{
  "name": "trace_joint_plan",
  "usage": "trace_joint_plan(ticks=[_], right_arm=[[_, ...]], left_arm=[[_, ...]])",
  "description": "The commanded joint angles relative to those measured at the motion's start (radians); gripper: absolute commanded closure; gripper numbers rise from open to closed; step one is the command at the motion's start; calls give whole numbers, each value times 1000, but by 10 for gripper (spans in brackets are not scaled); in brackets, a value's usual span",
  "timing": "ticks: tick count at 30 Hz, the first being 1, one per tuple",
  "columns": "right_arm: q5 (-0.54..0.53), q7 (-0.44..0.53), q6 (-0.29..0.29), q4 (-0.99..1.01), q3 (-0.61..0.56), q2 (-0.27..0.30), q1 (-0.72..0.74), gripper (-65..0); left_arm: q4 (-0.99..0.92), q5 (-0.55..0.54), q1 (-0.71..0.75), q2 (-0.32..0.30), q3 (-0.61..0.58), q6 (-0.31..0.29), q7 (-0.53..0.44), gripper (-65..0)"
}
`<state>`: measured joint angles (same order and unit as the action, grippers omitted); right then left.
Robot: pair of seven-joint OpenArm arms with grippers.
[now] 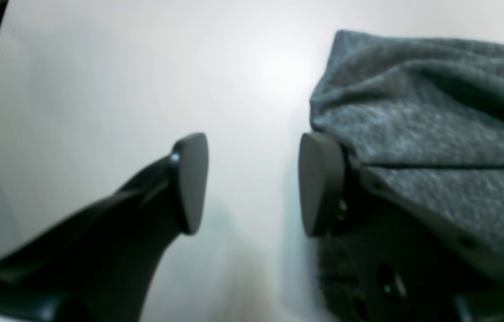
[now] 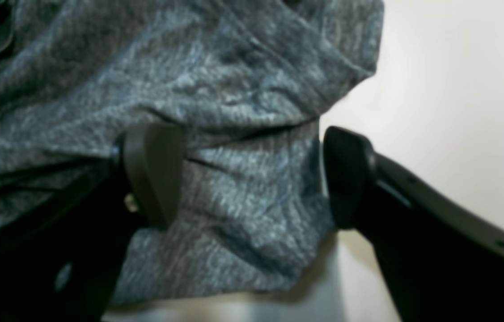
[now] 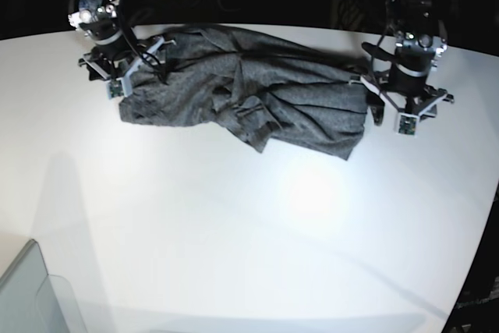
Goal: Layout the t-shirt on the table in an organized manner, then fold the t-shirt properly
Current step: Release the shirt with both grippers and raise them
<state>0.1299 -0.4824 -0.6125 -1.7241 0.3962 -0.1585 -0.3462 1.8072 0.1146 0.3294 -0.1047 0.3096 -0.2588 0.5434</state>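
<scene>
Lying rumpled across the far half of the white table (image 3: pixel 234 232), the grey t-shirt (image 3: pixel 242 91) stretches in a wrinkled band between the two arms. At one end of the shirt, the right gripper (image 2: pixel 252 176) hangs with its jaws spread wide, straddling a fold of cloth without pinching it. At the other end, the left gripper (image 1: pixel 252 183) stands open over bare tabletop, one finger (image 1: pixel 321 183) just beside the shirt's edge.

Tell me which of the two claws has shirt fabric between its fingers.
The right claw: it is open around a fold of the t-shirt. The left claw, also open, has only bare table between its fingers; the shirt lies beside one finger.
</scene>
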Motion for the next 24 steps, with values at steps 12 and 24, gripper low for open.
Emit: trace_joint_plan(ticks=[12,24], right_arm=[[-2,-2,-2,210,0,40,134,-324],[1,-55,-1,221,2,73,180,0]], left_arm=[[18,-2,38,1,125,3,-12,-322],[19,-2,27,64,270,3,-12,-321]])
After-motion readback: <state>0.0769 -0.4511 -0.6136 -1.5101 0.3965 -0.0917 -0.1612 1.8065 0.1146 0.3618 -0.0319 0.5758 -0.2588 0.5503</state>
